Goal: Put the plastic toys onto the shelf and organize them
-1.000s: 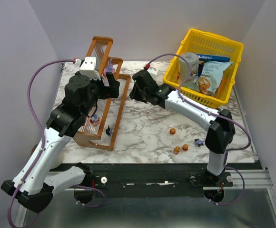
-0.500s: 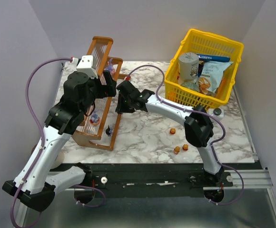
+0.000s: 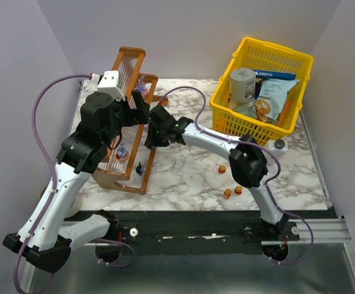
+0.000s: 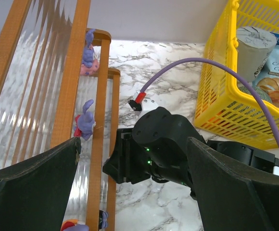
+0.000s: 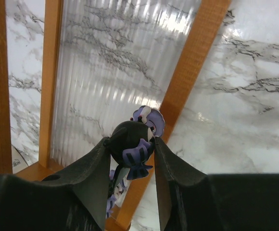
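The shelf (image 3: 155, 131) stands at the table's left, with orange-brown rails and clear ribbed tiers (image 5: 110, 62). My right gripper (image 5: 130, 142) is shut on a dark navy toy with purple stripes (image 5: 130, 132), held just above the shelf's lower rail (image 5: 187, 72); seen from above, that gripper (image 3: 149, 139) is at the shelf's right edge. My left gripper (image 4: 133, 142) hangs wide open and empty above the right arm's wrist (image 4: 163, 139). Purple toys (image 4: 85, 126) and a purple-pink one (image 4: 87, 53) stand on the tiers. Three orange toys (image 3: 222, 169) lie on the marble.
A yellow mesh basket (image 3: 300, 67) at the back right holds a can and snack packets. A small black-capped bottle (image 3: 280, 144) lies in front of it. The right arm's elbow (image 3: 248, 164) hangs over the table's middle. Purple cables loop over both arms.
My right arm has swung left from beside the basket to the shelf's right edge with the dark toy in its jaws. The left arm has barely moved.
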Motion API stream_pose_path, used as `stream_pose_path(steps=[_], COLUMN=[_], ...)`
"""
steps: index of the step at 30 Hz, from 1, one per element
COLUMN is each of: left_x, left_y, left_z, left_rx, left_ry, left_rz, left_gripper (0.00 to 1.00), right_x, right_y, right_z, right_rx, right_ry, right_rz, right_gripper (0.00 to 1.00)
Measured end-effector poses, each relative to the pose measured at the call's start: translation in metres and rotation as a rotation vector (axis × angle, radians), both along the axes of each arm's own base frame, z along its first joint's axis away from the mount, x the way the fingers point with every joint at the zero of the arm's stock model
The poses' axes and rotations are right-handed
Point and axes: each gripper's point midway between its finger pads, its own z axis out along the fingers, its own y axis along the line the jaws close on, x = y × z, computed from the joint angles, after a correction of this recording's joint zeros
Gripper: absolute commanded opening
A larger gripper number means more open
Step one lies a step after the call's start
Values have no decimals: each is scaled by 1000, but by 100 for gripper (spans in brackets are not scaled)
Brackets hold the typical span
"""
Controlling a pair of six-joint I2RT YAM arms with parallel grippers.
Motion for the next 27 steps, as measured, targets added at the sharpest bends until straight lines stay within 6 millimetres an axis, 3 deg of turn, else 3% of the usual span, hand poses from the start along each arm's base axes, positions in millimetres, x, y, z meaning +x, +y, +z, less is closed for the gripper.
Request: stream_pose_path(steps=[9,27], left_x=[0,0], left_y=[0,2], left_z=[-1,-4], left_rx=[4,13], left_ry=[9,24], left_rz=[0,4], left_gripper=[99,99], right_x=[18,27], right_y=[21,19], right_z=[-4,-20], right_rx=[35,-24], right_ry=[-28,-5], right_rz=[-14,-77], right_gripper=[4,6])
